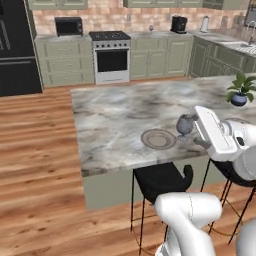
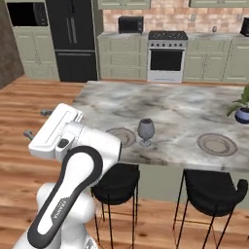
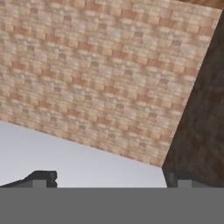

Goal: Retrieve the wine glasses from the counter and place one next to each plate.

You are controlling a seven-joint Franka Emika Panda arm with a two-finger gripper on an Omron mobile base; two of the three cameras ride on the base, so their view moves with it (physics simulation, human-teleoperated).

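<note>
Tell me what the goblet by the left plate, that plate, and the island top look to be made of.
The wine glass: grey and dull, looks more like pewter or smoked glass than clear glass; you cannot see through it. The plate: beige-tan with a darker rim ring, matte, probably stoneware or ceramic. The counter: grey-and-white veining with a soft sheen, apparently polished marble.

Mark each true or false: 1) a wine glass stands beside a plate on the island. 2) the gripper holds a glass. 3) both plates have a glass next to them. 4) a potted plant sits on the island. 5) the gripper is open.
1) True: a wine glass stands right of the nearer plate.
2) False: the gripper is empty, aimed at a brick wall.
3) False: the far plate has none.
4) True: the potted plant sits on the counter.
5) True.
</note>
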